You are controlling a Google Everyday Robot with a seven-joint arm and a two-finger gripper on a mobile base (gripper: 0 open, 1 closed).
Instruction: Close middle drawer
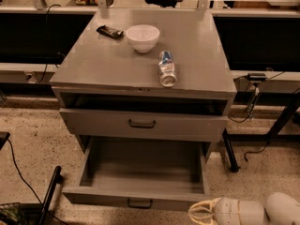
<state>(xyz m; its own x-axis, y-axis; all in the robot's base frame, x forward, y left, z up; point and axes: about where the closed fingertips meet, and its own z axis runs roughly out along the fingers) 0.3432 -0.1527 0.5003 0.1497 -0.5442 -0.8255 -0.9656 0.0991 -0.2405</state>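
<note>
The middle drawer [140,178] is pulled far out of the grey cabinet [140,74]. Its long plain tray is empty, and its low front panel with a small dark bar handle [139,203] faces me near the bottom of the camera view. My gripper [199,213] is at the bottom right, just below and to the right of the drawer's front right corner. Its pale fingers point left with their tips together, holding nothing. I cannot tell if it touches the panel. The taller top drawer [142,124] above stands slightly open.
On the cabinet top are a white bowl [142,37], a dark wrapped bar [110,32] and a crushed can [167,68] lying on its side. Cables run on the floor at the left [18,172] and right [255,149]. A dark bar [49,193] leans at the lower left.
</note>
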